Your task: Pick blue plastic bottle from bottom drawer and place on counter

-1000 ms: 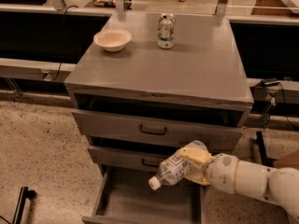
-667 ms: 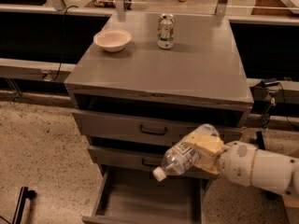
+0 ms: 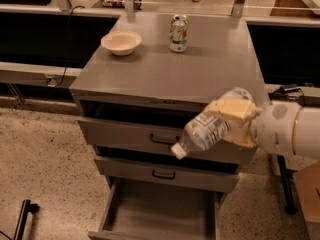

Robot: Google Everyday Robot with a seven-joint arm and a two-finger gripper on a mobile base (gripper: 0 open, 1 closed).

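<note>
Bottle in mid-air: we see the gripper (image 3: 226,125) clenched around the body of the blue plastic bottle (image 3: 202,131). Its tan fingers (image 3: 233,109) press on the labelled middle from above and below, and the white cap points down and to the left. The bottle hangs tilted in front of the cabinet's upper right side, across the face of the top drawer (image 3: 130,133). It sits near the level of the counter (image 3: 170,71) edge and well above the bottom drawer (image 3: 160,213), which stands pulled out and shows only its grey floor. We judge the first half of the job done: the bottle is out of the drawer and firmly gripped. What is left, as we read it, is to raise it over the counter's front edge, carry it in above the flat top and set it down there. A green-and-white soda can (image 3: 178,32) and a pale bowl (image 3: 121,42) stand toward the back of the counter, well apart from the bottle. The white arm (image 3: 287,131) reaches in from the right edge of the view.
</note>
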